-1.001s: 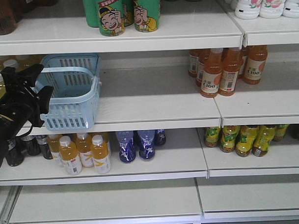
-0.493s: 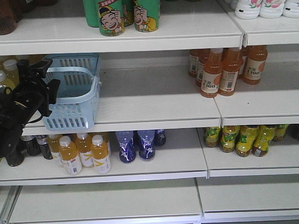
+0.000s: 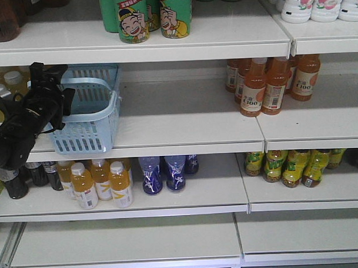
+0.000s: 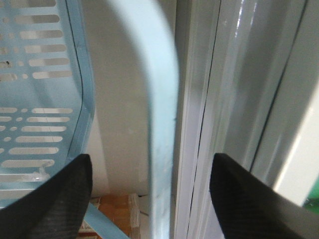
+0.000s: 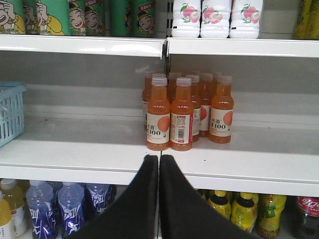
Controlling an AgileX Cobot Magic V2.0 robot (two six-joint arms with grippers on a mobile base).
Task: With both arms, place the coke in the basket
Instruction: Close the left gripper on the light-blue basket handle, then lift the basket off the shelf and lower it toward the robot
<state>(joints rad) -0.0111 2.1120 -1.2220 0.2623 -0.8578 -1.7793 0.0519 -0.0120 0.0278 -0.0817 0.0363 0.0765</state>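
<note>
The light blue basket (image 3: 90, 116) stands at the left of the middle shelf, one loop handle (image 3: 101, 85) raised. My left gripper (image 3: 57, 85) is at the basket's left side. In the left wrist view it (image 4: 152, 174) is open, and the blue handle (image 4: 162, 114) runs between its black fingers (image 4: 60, 199) without touching either. My right gripper (image 5: 159, 158) is shut and empty, in front of the middle shelf's edge; it does not show in the front view. Dark cola bottles (image 3: 33, 173) stand on the lower shelf under the basket, partly hidden by my left arm. Another cola bottle (image 5: 305, 215) shows at the lower right.
Orange drink bottles (image 3: 271, 84) stand at the right of the middle shelf. Green bottles (image 3: 154, 14) and white bottles (image 3: 324, 2) are on the top shelf. Yellow (image 3: 101, 184), blue (image 3: 165, 172) and green-yellow bottles (image 3: 292, 165) fill the lower shelf.
My left arm has moved right, bringing the gripper up to the basket's handle. The basket and the bottles have not moved.
</note>
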